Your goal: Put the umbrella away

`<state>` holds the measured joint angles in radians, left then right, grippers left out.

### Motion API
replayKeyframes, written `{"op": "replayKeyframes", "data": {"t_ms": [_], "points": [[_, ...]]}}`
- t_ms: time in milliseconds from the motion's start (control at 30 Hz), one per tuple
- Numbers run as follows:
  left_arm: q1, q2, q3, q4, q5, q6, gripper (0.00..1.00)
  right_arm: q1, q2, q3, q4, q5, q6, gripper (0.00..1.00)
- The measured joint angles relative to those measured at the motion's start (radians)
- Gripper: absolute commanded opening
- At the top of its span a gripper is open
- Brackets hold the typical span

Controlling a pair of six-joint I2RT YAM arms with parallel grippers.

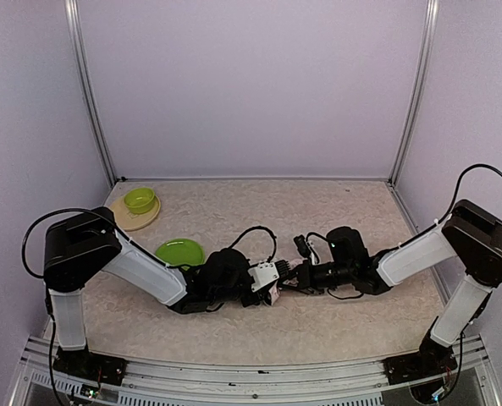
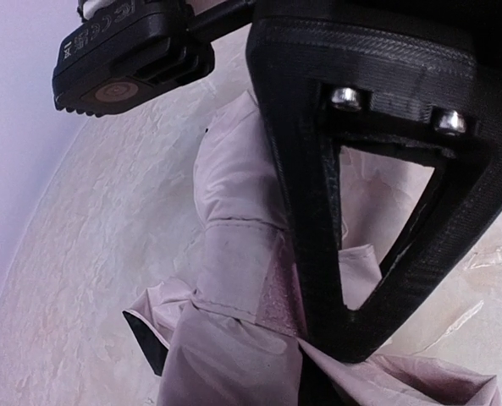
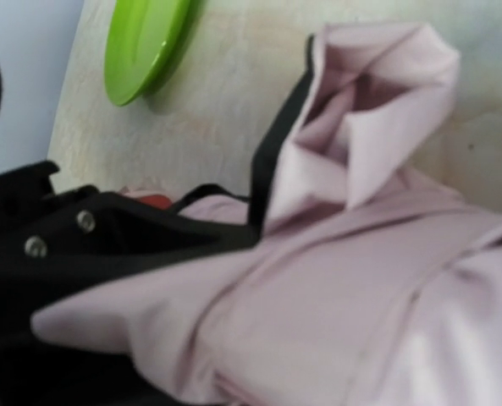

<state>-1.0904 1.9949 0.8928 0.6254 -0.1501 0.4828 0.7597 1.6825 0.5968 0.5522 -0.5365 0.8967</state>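
Between the two grippers, near the middle of the table (image 1: 335,211) and slightly toward its near edge, lies the umbrella (image 2: 234,245). From above only a scrap of pale pink shows, because both arms' wrists cover it.

Up close it is a loose, crumpled bundle of soft, matte pink fabric in folds and flaps. Black lining (image 2: 147,340) peeks out at the edges, and a flat stitched band crosses one fold. It rests on the table top.

The left gripper (image 1: 270,285) and the right gripper (image 1: 295,277) meet nose to nose over the bundle. In the left wrist view a black, ribbed, triangular finger (image 2: 314,211) with two silver screws lies across the fabric, its tip pressed into the folds. A small black camera (image 2: 119,59) sits above it. I cannot tell whether either gripper's jaws are apart or clamped, since fabric and black frame hide the tips.

One green plate (image 1: 180,251), round, smooth and glossy, lies just to the left of the bundle, beside the left forearm. At the far left, well apart, one green bowl (image 1: 140,200) sits on one tan dish (image 1: 134,220).

The table top is beige with a mottled, stone-like pattern. Pale lilac walls (image 1: 251,85) enclose it, with two thin metal posts at the far corners.
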Motion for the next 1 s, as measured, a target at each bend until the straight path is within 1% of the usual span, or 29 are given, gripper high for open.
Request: {"op": "replayKeyframes", "data": {"t_ms": [100,167,267,433,533,633,700,767,867,933,1000], "points": [[0.0,0.0,0.002,-0.013,0.019,0.026,0.0,-0.006,0.0,-0.011,0.011,0.017,0.028,0.05],[0.0,0.001,0.004,-0.024,0.034,0.04,0.0,-0.008,0.0,-0.018,0.019,0.021,0.041,0.05],[0.003,0.003,0.012,-0.043,0.037,0.051,0.0,-0.011,0.005,-0.018,0.036,0.025,0.045,0.11],[0.008,0.006,0.021,-0.062,0.045,0.068,0.0,-0.024,0.024,-0.015,0.174,0.043,0.083,0.21],[-0.003,0.007,0.023,-0.067,0.064,0.079,0.0,-0.044,0.02,0.023,0.239,0.098,0.084,0.21],[-0.002,0.007,0.025,-0.07,0.076,0.071,0.0,-0.051,-0.008,0.055,0.238,0.134,0.061,0.23],[0.014,0.006,0.026,-0.072,0.098,0.047,0.0,-0.055,-0.048,0.065,0.209,0.154,0.03,0.29],[0.037,-0.002,0.024,-0.074,0.142,0.01,0.0,-0.055,-0.106,0.077,0.143,0.18,-0.02,0.38],[0.094,-0.057,-0.018,-0.085,0.225,-0.076,0.0,-0.055,-0.225,0.125,-0.024,0.253,-0.159,0.48],[0.154,-0.13,-0.085,-0.101,0.293,-0.15,0.0,-0.055,-0.322,0.143,-0.109,0.296,-0.266,0.56],[0.216,-0.215,-0.163,-0.091,0.362,-0.227,0.0,-0.055,-0.411,0.141,-0.156,0.298,-0.357,0.79]]}}
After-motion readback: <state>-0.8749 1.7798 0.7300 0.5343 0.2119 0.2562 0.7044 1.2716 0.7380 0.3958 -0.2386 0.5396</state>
